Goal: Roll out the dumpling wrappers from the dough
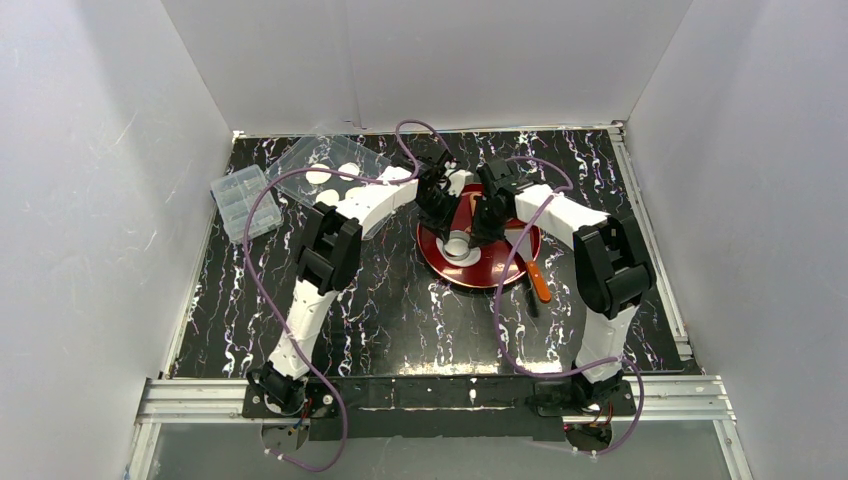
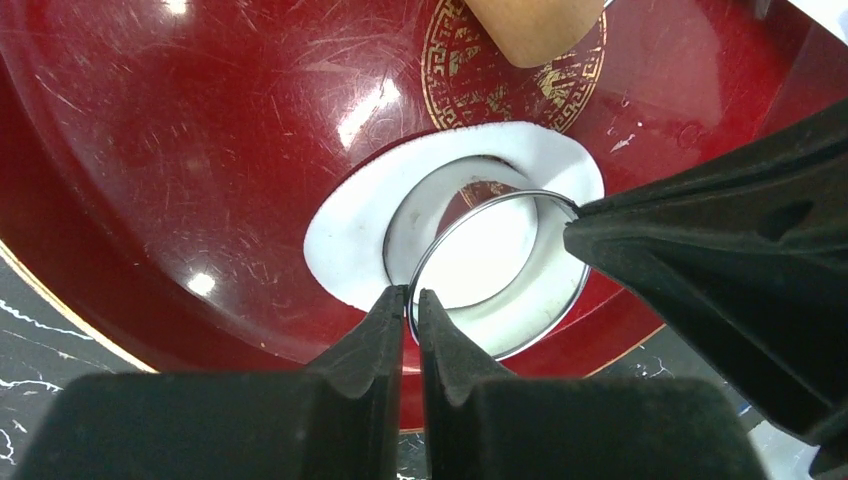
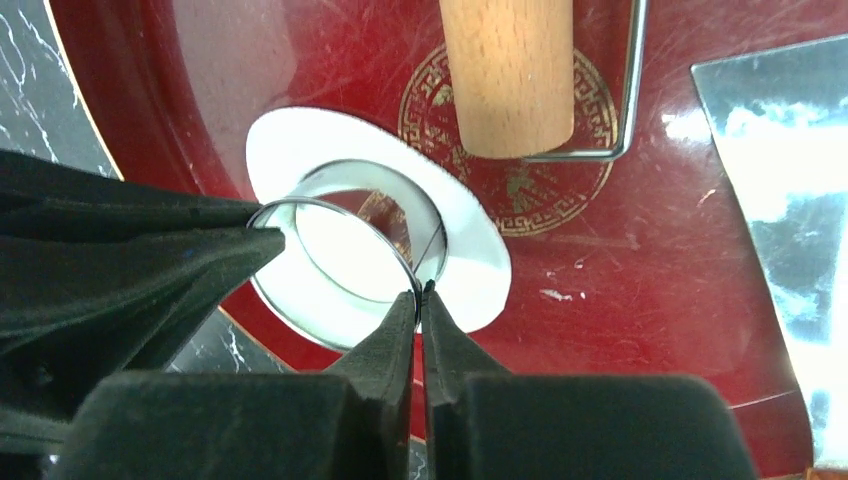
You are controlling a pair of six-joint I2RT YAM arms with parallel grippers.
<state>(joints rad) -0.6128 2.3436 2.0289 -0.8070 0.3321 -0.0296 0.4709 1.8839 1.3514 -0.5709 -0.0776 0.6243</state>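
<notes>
Flattened white dough (image 2: 345,235) lies on a red plate (image 2: 180,150); it also shows in the right wrist view (image 3: 470,260). The small metal ring (image 2: 500,345) stands upright on the dough, with a white round wrapper (image 2: 480,265) inside it. My left gripper (image 2: 412,300) is shut on the ring's rim. My right gripper (image 3: 420,295) is shut on the opposite rim of the ring (image 3: 300,205). In the top view both grippers, left (image 1: 445,236) and right (image 1: 473,238), meet over the ring (image 1: 457,246). Other wrappers (image 1: 320,177) lie in a clear tray.
A wooden rolling pin (image 3: 512,70) with a wire handle (image 3: 635,90) lies on the plate (image 1: 500,268) just beyond the dough. A metal scraper blade (image 3: 780,200) with an orange handle (image 1: 538,280) rests at the plate's right. The clear tray (image 1: 300,160) and a small plastic box (image 1: 240,200) stand at the back left.
</notes>
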